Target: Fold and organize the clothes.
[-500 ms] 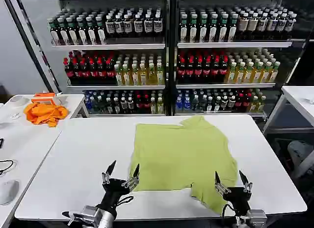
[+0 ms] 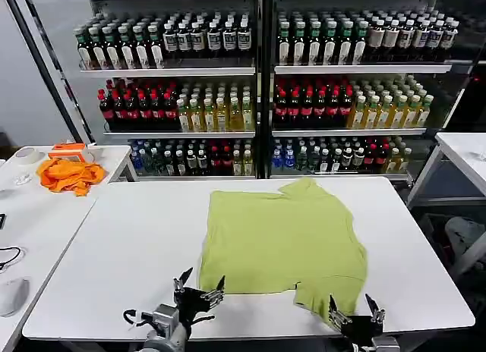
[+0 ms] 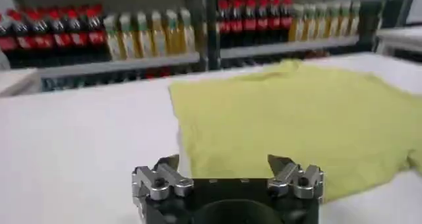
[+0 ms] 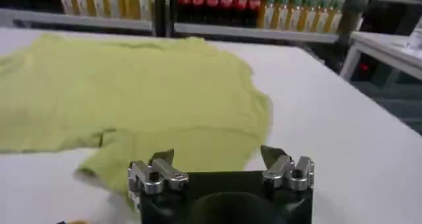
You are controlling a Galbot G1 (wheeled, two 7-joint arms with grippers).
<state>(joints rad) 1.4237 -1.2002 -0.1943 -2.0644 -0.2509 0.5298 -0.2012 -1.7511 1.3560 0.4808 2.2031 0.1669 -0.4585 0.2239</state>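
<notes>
- Lime short-sleeved soft-fabric T-shirt (image 2: 285, 242) lies spread on the white worktop (image 2: 121, 246).
- Left gripper (image 2: 199, 285) hovers at its near-left hem, jaws released.
- Right gripper (image 2: 353, 315) hovers at the near sleeve, jaws released.

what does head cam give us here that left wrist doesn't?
Head view alone: the orange cloth on the side table, the right gripper open at the T-shirt's near sleeve, and the shirt's full outline. Left wrist view alone: a close look at the left gripper, fingers open, just short of the shirt's near edge, not touching it. Both: the lime shirt lying flat on the white table, the bottle shelves behind, the left gripper.
</notes>
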